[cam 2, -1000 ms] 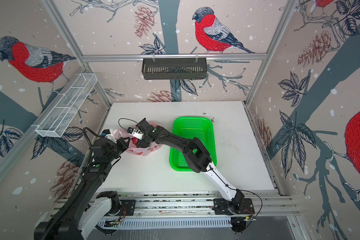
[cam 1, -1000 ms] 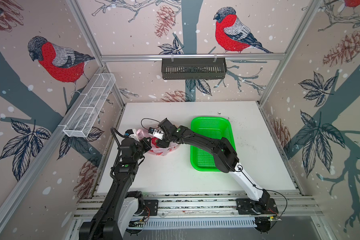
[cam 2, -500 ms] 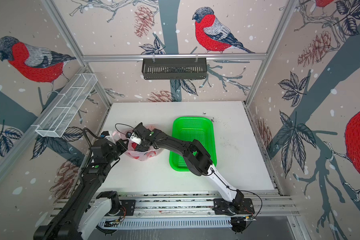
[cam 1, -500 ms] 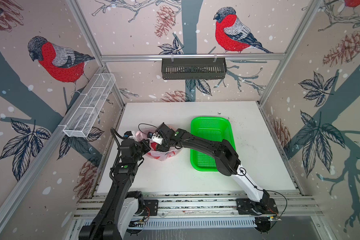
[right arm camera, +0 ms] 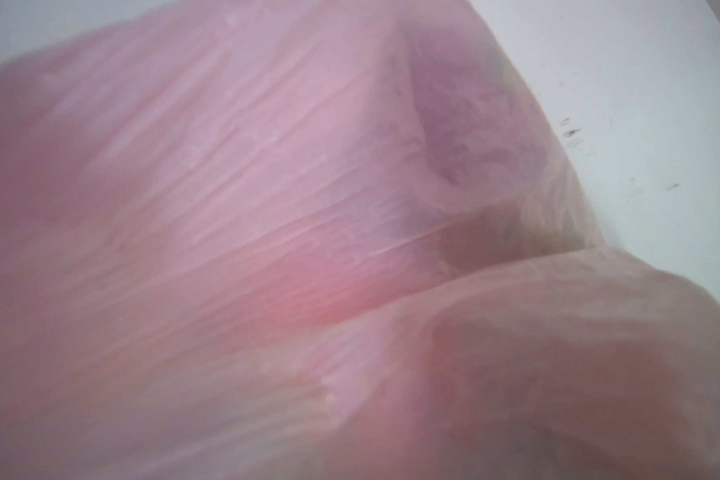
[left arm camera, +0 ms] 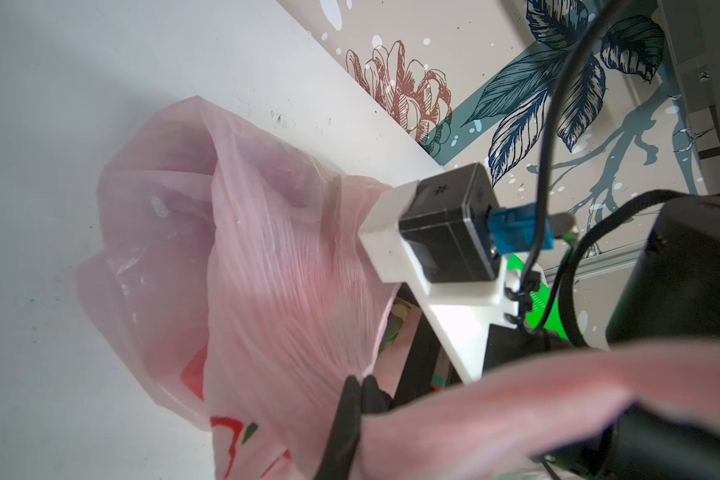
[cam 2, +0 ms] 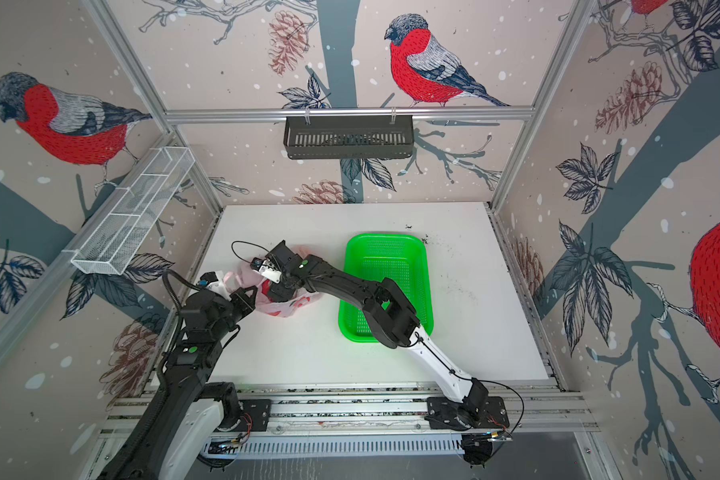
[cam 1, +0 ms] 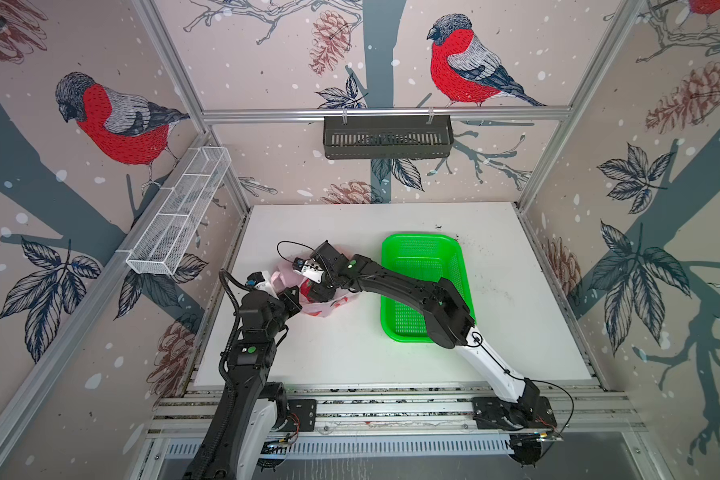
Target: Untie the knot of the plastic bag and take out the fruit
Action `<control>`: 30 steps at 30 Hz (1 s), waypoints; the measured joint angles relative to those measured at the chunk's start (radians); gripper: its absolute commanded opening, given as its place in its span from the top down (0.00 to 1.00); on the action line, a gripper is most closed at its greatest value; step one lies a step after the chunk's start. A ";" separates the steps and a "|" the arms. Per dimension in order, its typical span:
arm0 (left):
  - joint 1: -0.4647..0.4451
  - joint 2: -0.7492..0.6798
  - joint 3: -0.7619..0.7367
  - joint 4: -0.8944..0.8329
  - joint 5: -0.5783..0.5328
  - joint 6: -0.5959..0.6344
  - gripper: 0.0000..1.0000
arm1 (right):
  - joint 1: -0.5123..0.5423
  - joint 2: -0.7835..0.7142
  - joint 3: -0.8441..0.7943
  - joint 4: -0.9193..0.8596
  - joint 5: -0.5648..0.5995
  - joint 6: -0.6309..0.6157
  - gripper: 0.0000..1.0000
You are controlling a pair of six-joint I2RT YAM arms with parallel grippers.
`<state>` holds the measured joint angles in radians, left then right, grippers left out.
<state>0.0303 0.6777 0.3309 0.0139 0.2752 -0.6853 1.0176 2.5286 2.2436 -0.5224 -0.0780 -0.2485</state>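
Nearest us, the left pincer (cam 1: 290, 297) is pressed together on a fold of the plastic bag (cam 1: 328, 308), pink film drawn taut to its fingertips (left arm camera: 347, 409). The bag lies slumped on the left of the white surface (cam 1: 350, 361), long axis running across from that pincer toward the green basket (cam 1: 422, 266), mouth turned up. The right pincer (cam 1: 320, 291) is sunk in that mouth; spread or not, we cannot tell. Since a second ago the right arm has edged leftward and lower; the left has drawn back a little toward us.

Pale pink bag (left arm camera: 267, 270) (red prints (left arm camera: 230, 430)), bright green basket (cam 1: 422, 238)
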 measured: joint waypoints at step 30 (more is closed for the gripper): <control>0.000 -0.021 -0.007 0.002 -0.016 -0.013 1.00 | -0.002 -0.137 -0.189 0.051 0.033 0.064 0.88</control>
<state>0.0307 0.6567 0.3237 0.0162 0.2588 -0.6987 1.0153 2.3917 2.0548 -0.4709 -0.0452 -0.1848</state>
